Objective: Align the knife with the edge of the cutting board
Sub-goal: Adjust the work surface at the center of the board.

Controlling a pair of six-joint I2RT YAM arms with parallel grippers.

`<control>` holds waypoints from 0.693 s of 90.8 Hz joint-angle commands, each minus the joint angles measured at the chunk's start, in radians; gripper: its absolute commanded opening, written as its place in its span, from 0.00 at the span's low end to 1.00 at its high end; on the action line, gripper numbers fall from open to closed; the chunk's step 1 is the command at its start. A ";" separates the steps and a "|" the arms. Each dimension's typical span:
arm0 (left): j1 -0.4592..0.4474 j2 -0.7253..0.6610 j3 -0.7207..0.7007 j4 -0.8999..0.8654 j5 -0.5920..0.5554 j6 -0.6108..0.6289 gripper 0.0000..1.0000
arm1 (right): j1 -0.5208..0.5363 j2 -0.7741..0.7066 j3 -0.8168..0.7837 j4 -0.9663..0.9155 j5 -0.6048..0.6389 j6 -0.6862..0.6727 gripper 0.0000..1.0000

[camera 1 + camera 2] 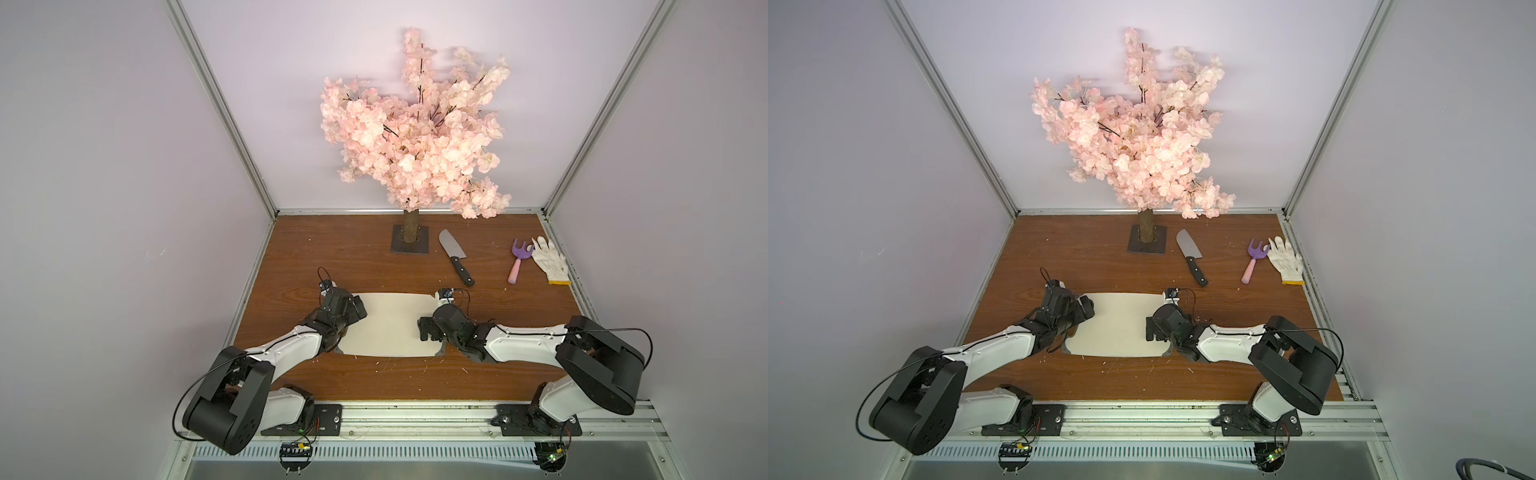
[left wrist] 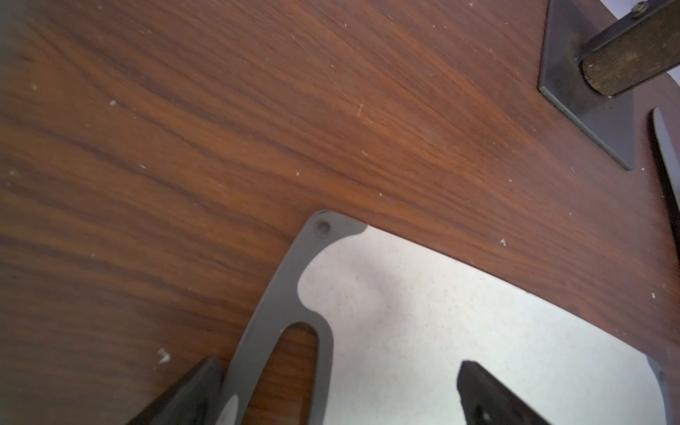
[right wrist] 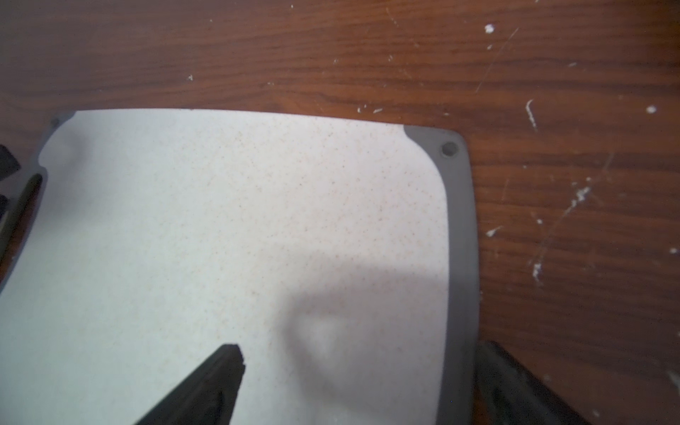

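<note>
On the table (image 1: 332, 257) lies the cutting board (image 1: 390, 324). The left claw (image 1: 359, 311) hangs over its handle end and the right claw (image 1: 424, 330) over the opposite end, both spread wide and empty. The knife (image 1: 455, 255) lies beyond the board's far right corner, apart from both.

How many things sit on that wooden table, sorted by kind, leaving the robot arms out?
knife: 1
cutting board: 1
toy garden fork: 1
white glove: 1
pink blossom tree: 1
Total: 5
</note>
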 commanded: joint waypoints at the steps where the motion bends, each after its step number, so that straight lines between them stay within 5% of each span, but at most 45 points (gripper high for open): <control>1: -0.129 0.016 -0.045 -0.024 0.250 -0.152 1.00 | 0.024 -0.012 -0.013 0.040 -0.172 -0.002 1.00; 26: -0.272 0.144 -0.025 0.130 0.214 -0.220 1.00 | 0.007 -0.040 -0.037 0.023 -0.181 -0.019 1.00; 63: -0.289 0.225 -0.053 0.273 0.244 -0.248 1.00 | -0.059 -0.106 -0.069 0.005 -0.184 -0.035 1.00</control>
